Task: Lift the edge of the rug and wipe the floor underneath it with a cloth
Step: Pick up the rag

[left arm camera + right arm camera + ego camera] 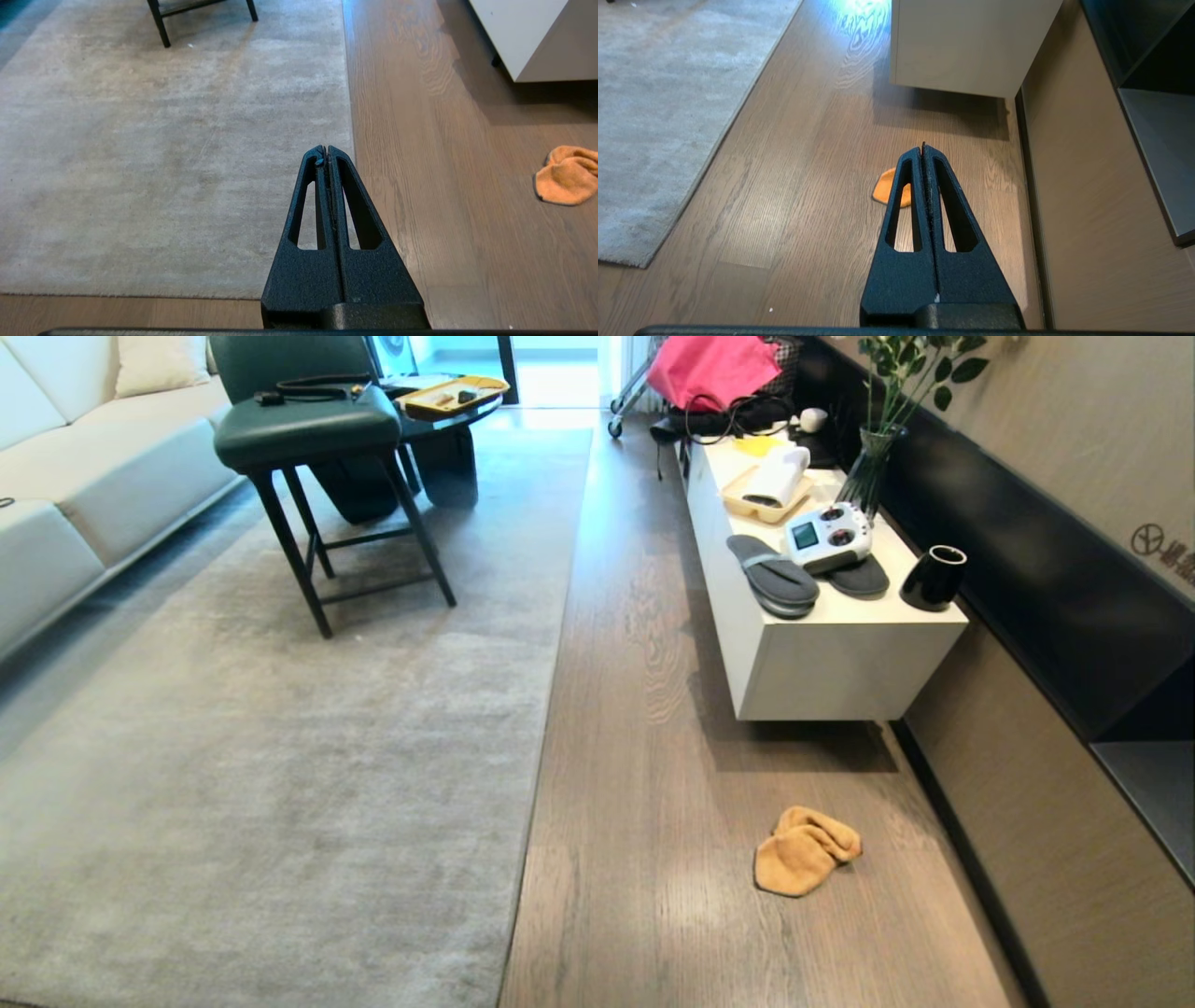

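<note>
A large pale grey rug point(280, 737) lies flat on the wood-plank floor point(653, 803); its straight rug edge point(546, 728) runs away from me down the middle of the head view. The rug's near corner point(348, 294) shows in the right wrist view. A crumpled orange cloth point(803, 849) lies on the floor right of the rug, near a white cabinet. My left gripper point(325, 150) is shut and empty, held above the rug edge. Shut and empty too, my right gripper point(923, 148) hangs above the floor, partly hiding the cloth point(883, 186). Neither arm shows in the head view.
A white low cabinet point(812, 644) along the right wall carries slippers point(773, 577), a controller, a black cup point(934, 579) and a vase. A dark chair point(327, 457) stands on the rug, a white sofa point(84, 476) at the far left.
</note>
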Motion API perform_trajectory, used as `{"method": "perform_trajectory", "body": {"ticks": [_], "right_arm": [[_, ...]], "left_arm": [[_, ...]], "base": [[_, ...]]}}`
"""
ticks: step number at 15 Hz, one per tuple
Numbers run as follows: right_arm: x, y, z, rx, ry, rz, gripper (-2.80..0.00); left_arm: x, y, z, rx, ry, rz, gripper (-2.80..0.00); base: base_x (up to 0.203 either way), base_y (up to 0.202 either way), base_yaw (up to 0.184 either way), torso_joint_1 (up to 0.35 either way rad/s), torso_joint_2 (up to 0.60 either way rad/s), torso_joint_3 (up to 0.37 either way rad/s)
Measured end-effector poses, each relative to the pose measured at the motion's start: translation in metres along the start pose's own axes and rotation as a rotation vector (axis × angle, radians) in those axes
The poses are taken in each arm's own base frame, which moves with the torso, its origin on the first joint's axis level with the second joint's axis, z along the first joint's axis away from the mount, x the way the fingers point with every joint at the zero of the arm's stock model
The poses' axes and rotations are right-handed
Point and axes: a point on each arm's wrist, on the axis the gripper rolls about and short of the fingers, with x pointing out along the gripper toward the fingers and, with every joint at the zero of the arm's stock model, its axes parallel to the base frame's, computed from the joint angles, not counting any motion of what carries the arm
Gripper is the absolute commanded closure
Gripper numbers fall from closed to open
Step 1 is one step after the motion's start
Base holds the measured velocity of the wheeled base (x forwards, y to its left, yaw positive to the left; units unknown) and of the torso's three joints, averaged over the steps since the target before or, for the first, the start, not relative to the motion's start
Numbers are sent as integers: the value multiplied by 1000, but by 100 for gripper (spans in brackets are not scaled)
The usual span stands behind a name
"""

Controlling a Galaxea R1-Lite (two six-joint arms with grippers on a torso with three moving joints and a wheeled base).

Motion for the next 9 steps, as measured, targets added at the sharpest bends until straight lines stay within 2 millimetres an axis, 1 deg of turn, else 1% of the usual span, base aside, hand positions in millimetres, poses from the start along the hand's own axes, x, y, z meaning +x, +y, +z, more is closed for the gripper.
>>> {"method": "perform_trajectory", "body": {"ticks": [9], "right_arm": [[0,0,0,0,0,0,0]], "left_arm": [[0,0,0,0,0,-1,0]], "base": [[0,0,0,3,5,-197]]}}
